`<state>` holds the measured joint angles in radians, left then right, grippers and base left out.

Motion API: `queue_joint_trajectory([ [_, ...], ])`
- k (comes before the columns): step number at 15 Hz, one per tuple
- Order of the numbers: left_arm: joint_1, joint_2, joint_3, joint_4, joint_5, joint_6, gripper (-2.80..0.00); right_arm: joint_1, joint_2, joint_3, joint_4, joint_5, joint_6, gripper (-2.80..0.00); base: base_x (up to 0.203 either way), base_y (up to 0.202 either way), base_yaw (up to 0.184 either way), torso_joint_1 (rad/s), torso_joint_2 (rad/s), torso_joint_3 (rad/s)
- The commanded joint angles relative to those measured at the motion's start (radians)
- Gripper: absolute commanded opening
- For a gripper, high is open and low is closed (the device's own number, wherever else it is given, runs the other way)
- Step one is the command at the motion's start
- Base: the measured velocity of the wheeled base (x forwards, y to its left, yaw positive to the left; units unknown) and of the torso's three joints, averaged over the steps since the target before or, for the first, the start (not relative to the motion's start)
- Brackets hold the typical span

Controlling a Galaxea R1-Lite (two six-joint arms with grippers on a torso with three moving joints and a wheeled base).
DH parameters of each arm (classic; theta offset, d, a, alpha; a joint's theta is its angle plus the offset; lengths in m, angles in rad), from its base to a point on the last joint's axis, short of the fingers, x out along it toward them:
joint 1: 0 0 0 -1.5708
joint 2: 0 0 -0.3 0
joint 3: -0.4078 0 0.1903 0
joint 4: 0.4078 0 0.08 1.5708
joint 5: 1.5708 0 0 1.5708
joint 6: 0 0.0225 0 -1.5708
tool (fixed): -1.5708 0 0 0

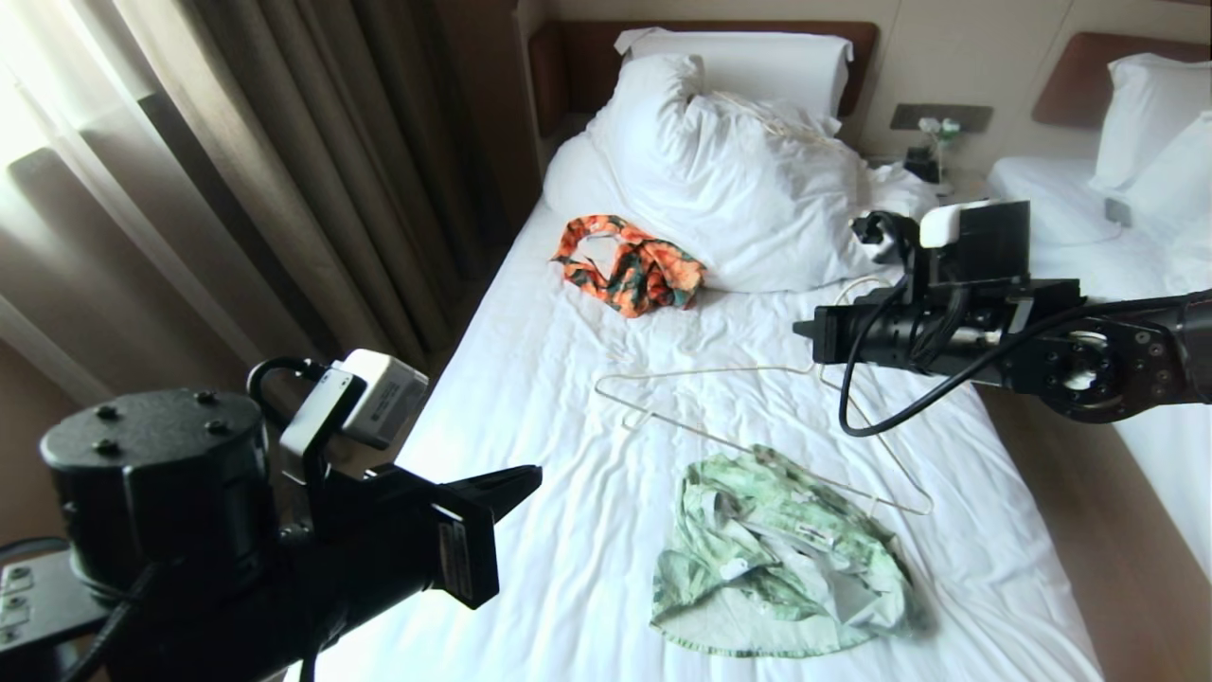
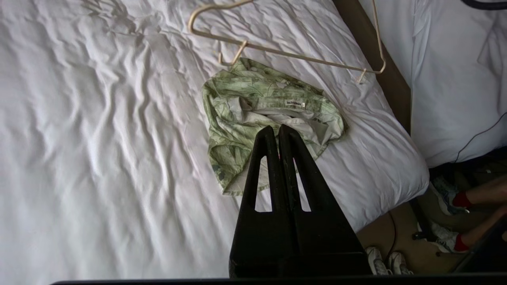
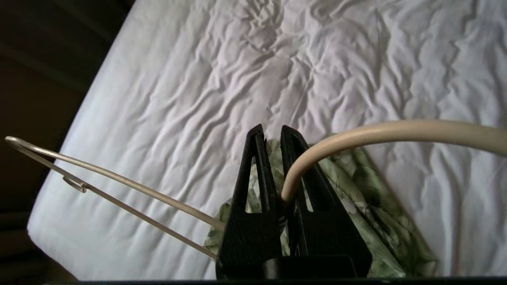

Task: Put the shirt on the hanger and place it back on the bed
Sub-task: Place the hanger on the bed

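The pale green leaf-print shirt (image 1: 776,568) lies crumpled on the white sheet of the bed (image 1: 530,398), near its foot. My right gripper (image 1: 805,332) reaches in from the right, shut on the cream hanger (image 1: 701,372) near its hook. The frame juts out past the jaws above the sheet, just beyond the shirt. In the right wrist view the hanger (image 3: 396,132) curves in between the fingers of the right gripper (image 3: 271,130), with the shirt (image 3: 368,190) below. My left gripper (image 1: 535,474) hovers shut and empty at the lower left; its wrist view shows the left gripper (image 2: 277,128) over bare sheet, with the shirt (image 2: 253,99) and hanger (image 2: 293,55) beyond its fingertips.
An orange-and-dark-green garment (image 1: 630,263) lies by the heaped white duvet (image 1: 739,180) near the headboard. Curtains (image 1: 237,170) hang on the left. A second white bed (image 1: 1136,218) stands to the right across a narrow gap. A person's legs (image 2: 459,200) and shoes (image 2: 388,261) are at the bed's foot.
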<state>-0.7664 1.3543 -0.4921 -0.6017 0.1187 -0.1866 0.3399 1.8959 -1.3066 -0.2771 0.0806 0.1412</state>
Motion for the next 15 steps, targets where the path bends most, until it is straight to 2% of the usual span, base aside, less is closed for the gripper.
queue_joint_trajectory([
  [1,-0.001,-0.027,0.014,-0.005,0.004,-0.003,-2.8,-0.01,0.043,0.01,0.007,-0.009,-0.016,-2.8,0.0,0.0,0.0,0.0,0.0,0.0],
  [6,-0.001,-0.049,0.026,-0.006,0.004,-0.01,-2.8,-0.01,0.161,0.048,-0.002,-0.087,-0.131,-2.8,0.0,0.0,0.0,0.0,0.0,0.0],
  [13,-0.001,-0.067,0.046,-0.006,0.004,-0.028,-2.8,0.008,0.31,0.069,-0.004,-0.109,-0.16,-2.8,0.0,0.0,0.0,0.0,0.0,0.0],
  [15,-0.001,-0.08,0.047,-0.006,0.006,-0.028,-2.8,0.013,0.342,0.082,-0.005,-0.113,-0.197,-2.8,0.0,0.0,0.0,0.0,0.0,0.0],
])
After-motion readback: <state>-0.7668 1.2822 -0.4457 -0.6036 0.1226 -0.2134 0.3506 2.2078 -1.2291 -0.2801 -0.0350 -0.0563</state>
